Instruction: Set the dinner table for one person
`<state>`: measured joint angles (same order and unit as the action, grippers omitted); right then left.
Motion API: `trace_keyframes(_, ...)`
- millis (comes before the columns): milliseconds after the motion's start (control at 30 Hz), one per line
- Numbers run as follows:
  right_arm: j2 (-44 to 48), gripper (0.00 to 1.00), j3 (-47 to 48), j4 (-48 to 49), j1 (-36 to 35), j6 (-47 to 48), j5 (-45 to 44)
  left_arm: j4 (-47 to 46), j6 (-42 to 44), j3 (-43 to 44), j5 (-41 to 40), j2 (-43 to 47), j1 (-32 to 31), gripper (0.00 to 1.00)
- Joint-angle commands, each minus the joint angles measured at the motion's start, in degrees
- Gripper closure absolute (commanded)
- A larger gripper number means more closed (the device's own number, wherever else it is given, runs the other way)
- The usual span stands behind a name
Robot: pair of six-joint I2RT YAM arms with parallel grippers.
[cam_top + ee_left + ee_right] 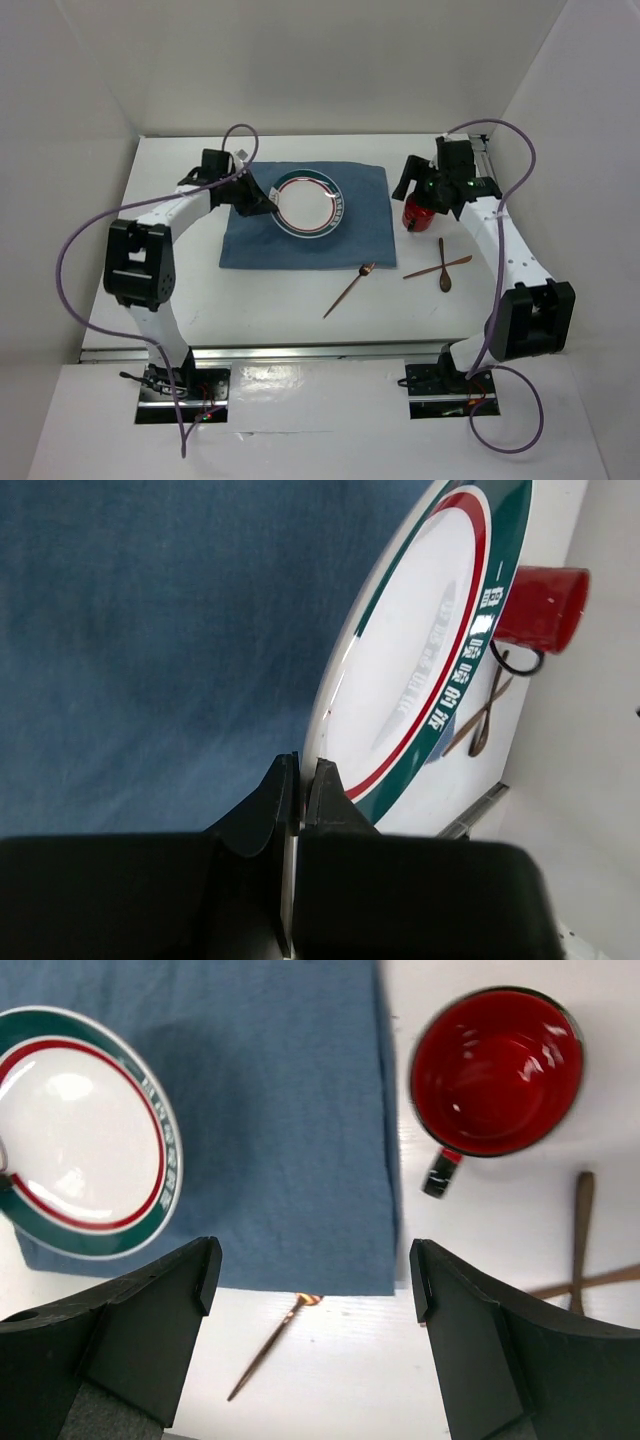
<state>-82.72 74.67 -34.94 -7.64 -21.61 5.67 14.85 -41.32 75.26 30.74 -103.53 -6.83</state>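
Observation:
The white dinner table (pixel 300 320) carries a blue cloth mat (pixel 360 235). A white plate with a green and red rim (pixel 308 203) is over the mat. My left gripper (pixel 262 203) is shut on the plate's left rim. The left wrist view shows the jaws (pixel 300 770) pinching the rim of the plate (pixel 420 680), which looks tilted. My right gripper (pixel 415 190) is open and empty above the mat's right edge. In the right wrist view (pixel 315 1290) it hangs over the mat's front right corner, with the plate (pixel 70 1130) to its left.
A red cup (pixel 418 216) stands just right of the mat, seen from above in the right wrist view (pixel 497 1068). A thin copper utensil (pixel 350 290) lies in front of the mat. Two crossed brown utensils (pixel 440 268) lie in front of the cup.

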Motion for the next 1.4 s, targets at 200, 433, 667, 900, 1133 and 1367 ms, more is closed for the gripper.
trace_keyframes(200, 2.21, 0.11, -2.34, -4.26, 6.93, -0.28, -2.06, -3.16, -1.49, 12.09, -0.68, -13.01, -2.66, 1.0)
trace_keyframes(433, -0.24, 0.11, -2.34, -2.94, 9.13, -0.81, -1.54, 1.14, -0.25, 14.38, -3.32, -16.09, -3.89, 0.95)
trace_keyframes(667, -4.55, 0.11, -2.34, -0.83, 9.66, -2.04, -1.54, 7.81, 2.12, 17.8, -9.11, -17.15, -4.94, 0.47)
trace_keyframes(900, -8.68, 0.13, -2.34, 1.36, 10.19, -3.27, -2.07, 11.16, 3.35, 16.77, -13.78, -12.94, -4.95, 0.0)
trace_keyframes(1133, -11.23, 0.16, -1.2, 2.94, 11.94, -3.79, -4.09, 13.54, 4.41, 13.77, -17.64, -2.13, -5.47, 0.0)
trace_keyframes(1367, -15.8, 0.24, -0.06, 5.23, 13.18, -4.85, -4.09, 15.9, 5.46, 11.04, -18.26, 8.59, -6.0, 0.0)
